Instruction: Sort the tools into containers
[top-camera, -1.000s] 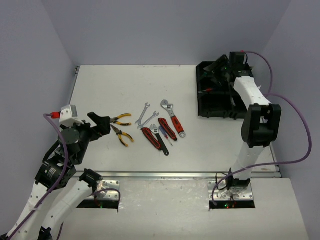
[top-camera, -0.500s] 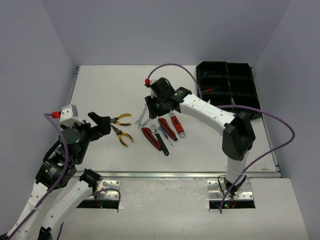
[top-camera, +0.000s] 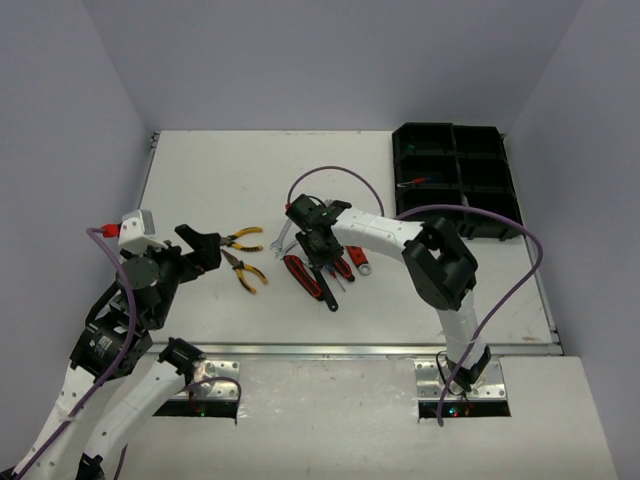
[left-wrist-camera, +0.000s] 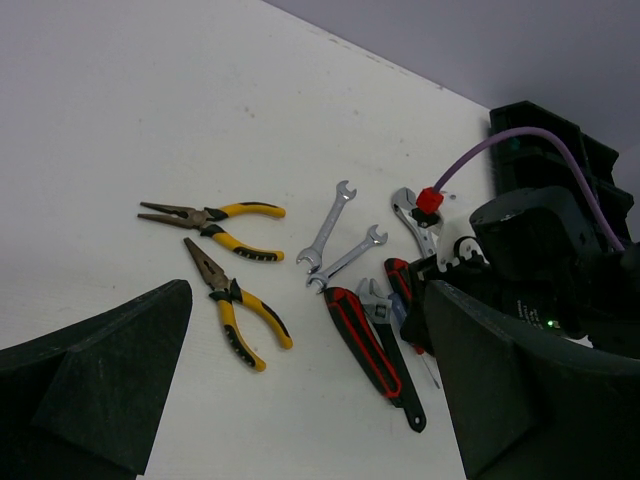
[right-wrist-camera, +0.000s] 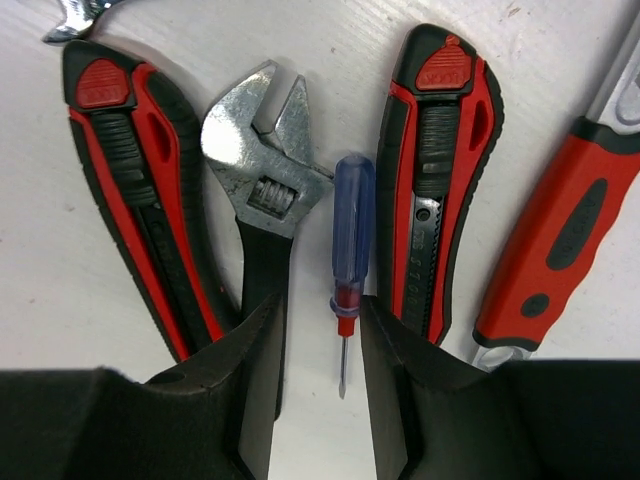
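Observation:
The tools lie in a loose row mid-table. My right gripper (top-camera: 325, 250) (right-wrist-camera: 320, 320) is down among them, open, with its jaws narrowly either side of the blue screwdriver (right-wrist-camera: 352, 215) near its red collar and a small gap on each side. A black-handled adjustable wrench (right-wrist-camera: 262, 190) lies just left of the screwdriver. Red-and-black utility knives (right-wrist-camera: 130, 190) (right-wrist-camera: 440, 170) flank both, and a red-handled adjustable wrench (right-wrist-camera: 560, 240) is at the right. My left gripper (top-camera: 200, 245) (left-wrist-camera: 310, 400) hangs wide open and empty beside two yellow-handled pliers (left-wrist-camera: 215, 215) (left-wrist-camera: 235, 310).
The black six-compartment organiser tray (top-camera: 452, 155) stands at the far right, with a small tool (top-camera: 415, 183) in a left compartment. Two silver wrenches (left-wrist-camera: 328, 228) (left-wrist-camera: 348, 258) lie between the pliers and the right gripper. Purple cables loop over the right arm.
My right arm swung from the tray across to the tool row and came down over the blue screwdriver, its jaws narrowing. The left arm has stayed still.

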